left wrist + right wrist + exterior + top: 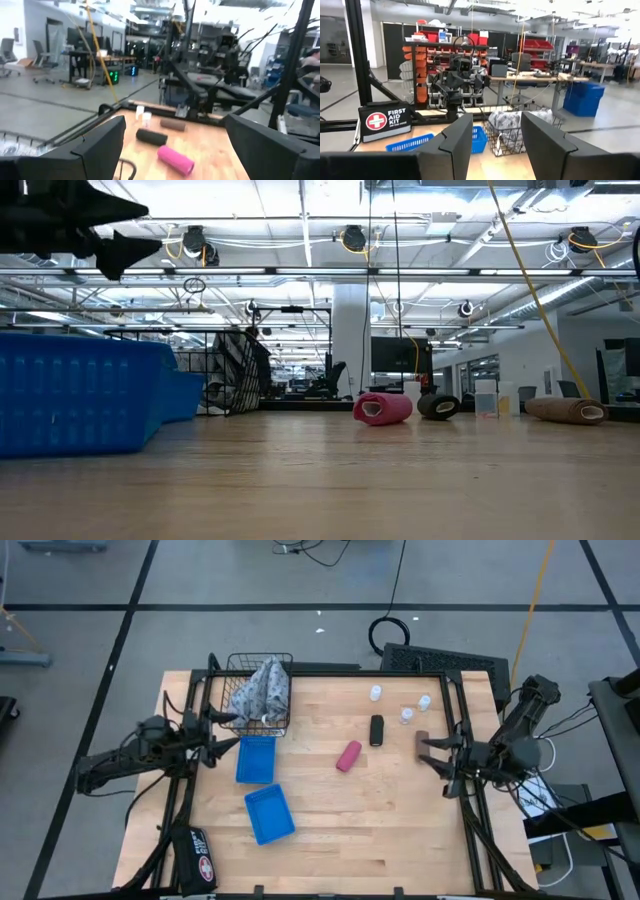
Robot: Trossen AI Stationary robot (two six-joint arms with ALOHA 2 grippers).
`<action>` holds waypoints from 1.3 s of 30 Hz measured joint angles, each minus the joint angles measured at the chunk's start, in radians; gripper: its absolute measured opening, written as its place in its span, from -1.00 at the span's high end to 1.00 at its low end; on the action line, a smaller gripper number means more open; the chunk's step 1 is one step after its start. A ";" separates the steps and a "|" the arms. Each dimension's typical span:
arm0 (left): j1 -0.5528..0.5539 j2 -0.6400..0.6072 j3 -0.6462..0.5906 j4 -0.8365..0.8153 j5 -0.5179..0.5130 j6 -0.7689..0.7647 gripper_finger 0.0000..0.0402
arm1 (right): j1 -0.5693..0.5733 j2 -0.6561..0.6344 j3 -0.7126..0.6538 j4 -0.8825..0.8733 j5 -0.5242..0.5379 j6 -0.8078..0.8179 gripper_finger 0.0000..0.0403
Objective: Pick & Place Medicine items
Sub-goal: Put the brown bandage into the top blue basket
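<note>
In the high view three white bottles (376, 693) (424, 702) (407, 716) stand near the table's far right. The black roll (377, 730) and the pink tube (348, 756) lie on their sides nearer the middle. In the left wrist view the pink tube (176, 160) and the black roll (151, 136) lie ahead of the fingers. My left gripper (232, 732) (175, 122) hovers open at the table's left, beside the basket. My right gripper (428, 750) (496, 117) hovers open at the right edge, close to a brown roll (422, 740).
A wire basket (285, 725) with a grey patterned cloth bundle (262, 690) stands at the far left. Two blue trays (256, 759) (269, 814) lie left of centre. A first aid kit (198, 855) sits at the near left corner. Bare wood stretches along the near side.
</note>
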 joint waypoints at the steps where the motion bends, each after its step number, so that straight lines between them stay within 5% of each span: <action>1: 0.000 0.000 -0.001 -0.003 -0.003 0.000 -0.76 | 0.000 -0.001 0.000 -0.031 0.000 0.037 0.23; 4: 0.000 0.000 0.000 0.009 -0.004 -0.015 -0.76 | -0.005 0.000 0.000 -0.158 -0.012 0.200 0.23; 10: 0.000 0.001 0.000 -0.019 -0.004 -0.037 -0.76 | -0.120 0.045 0.000 -0.237 -0.291 0.433 0.23; 14: 0.000 0.001 0.000 -0.022 -0.004 -0.037 -0.76 | -0.230 0.081 0.001 -0.333 -0.358 0.548 0.23; 22: 0.000 0.001 0.000 -0.028 -0.004 -0.035 -0.76 | -0.534 0.275 0.179 -0.827 -0.606 0.807 0.23; 29: 0.001 0.001 0.000 -0.028 -0.004 -0.035 -0.76 | -0.739 0.467 0.277 -1.388 -0.675 1.140 0.23; 39: 0.001 0.001 0.000 -0.028 -0.006 0.029 -0.76 | -0.782 0.502 0.154 -1.399 -0.748 1.371 0.23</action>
